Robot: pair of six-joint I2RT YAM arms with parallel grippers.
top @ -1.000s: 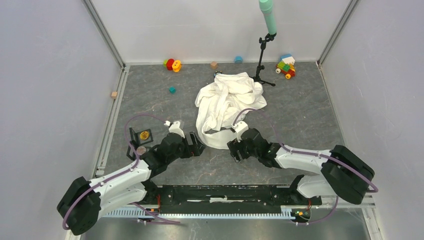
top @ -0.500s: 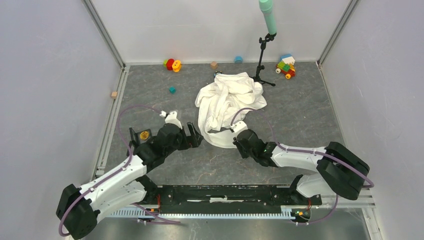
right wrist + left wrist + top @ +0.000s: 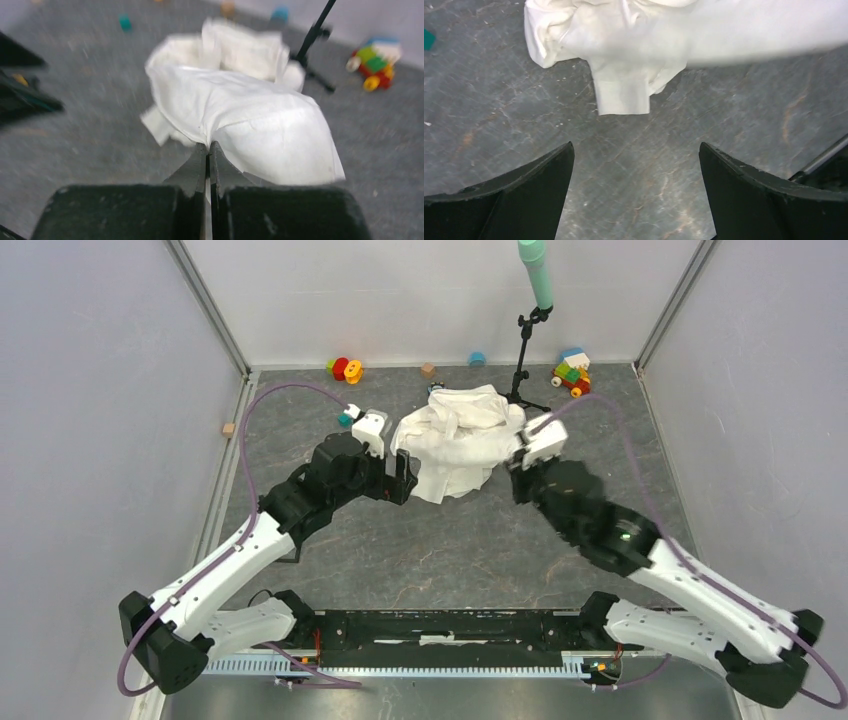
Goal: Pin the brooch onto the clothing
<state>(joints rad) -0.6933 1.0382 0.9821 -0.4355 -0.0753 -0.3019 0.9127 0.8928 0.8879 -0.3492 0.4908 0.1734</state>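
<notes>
Right wrist view: the right hand point(image 3: 207, 150) is clenched on a fold of the white shirt point(image 3: 250, 115). Its two fingers are pressed together with thin fabric pinched between them. From the pinch the cloth runs forward to the crumpled pile just ahead on the gray table point(image 3: 75, 100). In the left wrist view the left hand point(image 3: 636, 155) is released, fingers spread wide and grasping nothing. The shirt's cuff point(image 3: 623, 97) lies just ahead of the gap, touching neither finger.

The shirt point(image 3: 455, 435) — white, crumpled — sits upper centre of the overhead view, its right edge lifted taut.
</notes>
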